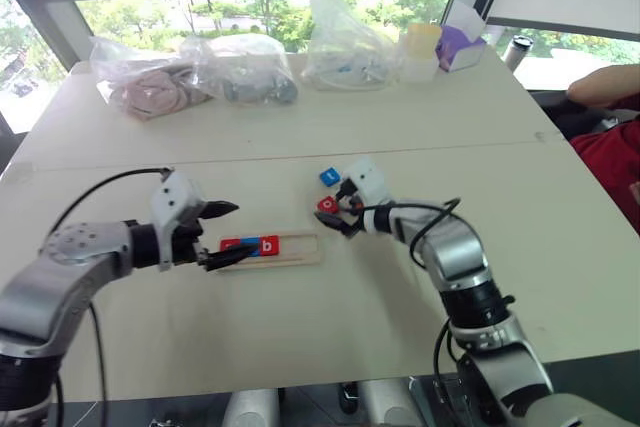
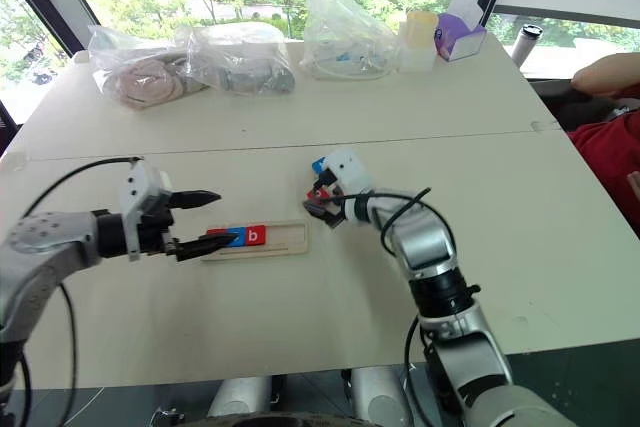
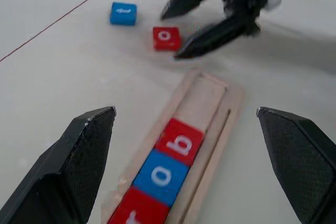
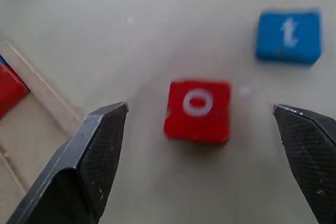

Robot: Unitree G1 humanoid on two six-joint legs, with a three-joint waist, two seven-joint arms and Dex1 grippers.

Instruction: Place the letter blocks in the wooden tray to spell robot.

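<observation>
On the left, the left pincer has its two black fingers wide apart and hovers at the left end of the wooden tray, holding nothing. The tray lies flat on the desk. In its left part sit three letter blocks in a row, touching one another: a red one that seems to be "r", though it is cut off at the edge, then a blue "o" and a red "b". The right part of the tray is bare wood. Just right of the tray, the red "o" block lies on the desk between the spread fingers of the right pincer, which does not touch it. The blue "t" block lies near it, a little farther back.
</observation>
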